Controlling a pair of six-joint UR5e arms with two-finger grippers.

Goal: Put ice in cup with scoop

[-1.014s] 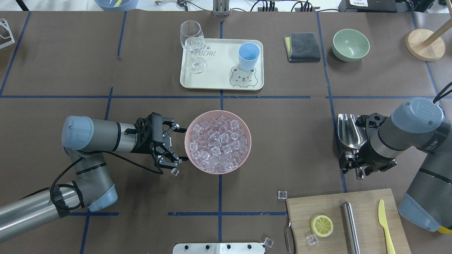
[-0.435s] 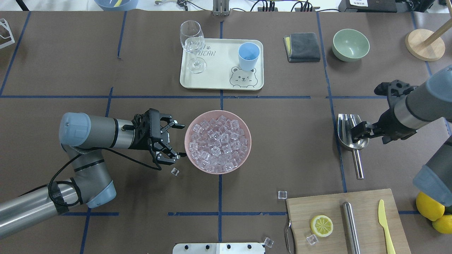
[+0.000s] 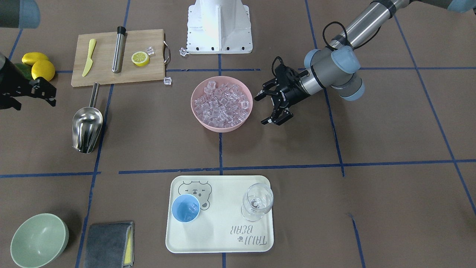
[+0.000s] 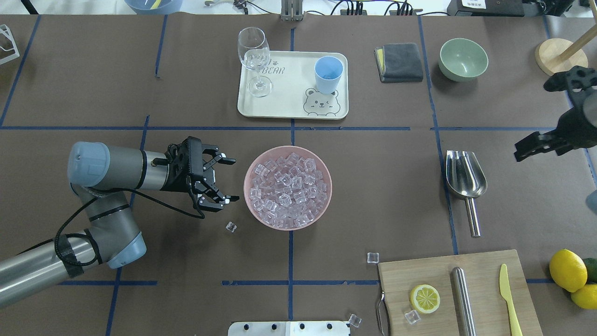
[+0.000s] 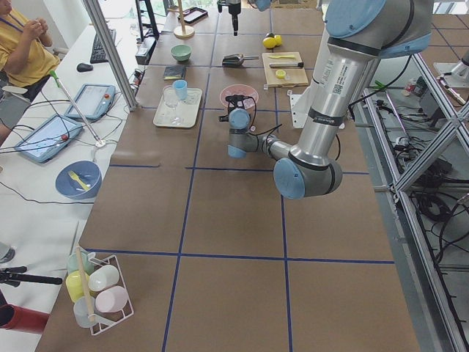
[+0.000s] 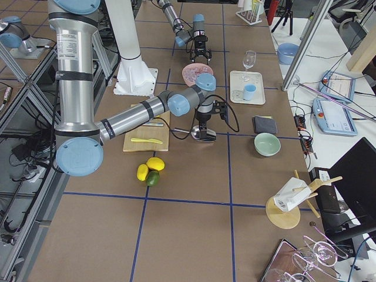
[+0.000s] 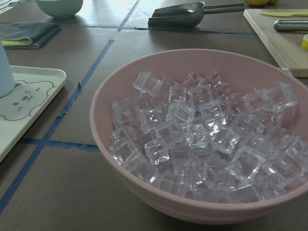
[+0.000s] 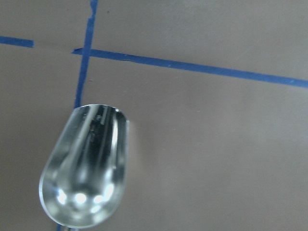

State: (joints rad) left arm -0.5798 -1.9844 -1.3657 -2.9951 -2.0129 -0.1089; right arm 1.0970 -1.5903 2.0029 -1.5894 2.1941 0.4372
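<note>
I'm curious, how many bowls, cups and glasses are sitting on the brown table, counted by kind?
Bowls: 2 (pink bowl, pale-green bowl)
Cups: at least 6 (light-blue cup, several in the white rack)
Glasses: 1 (wine glass)
Total: at least 9

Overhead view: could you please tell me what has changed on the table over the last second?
The right gripper has drawn away from the scoop toward the table's right edge, and it holds nothing. The left gripper, open, has backed slightly away from the pink bowl. The scoop, the ice in the bowl and the cup have stayed where they were.
</note>
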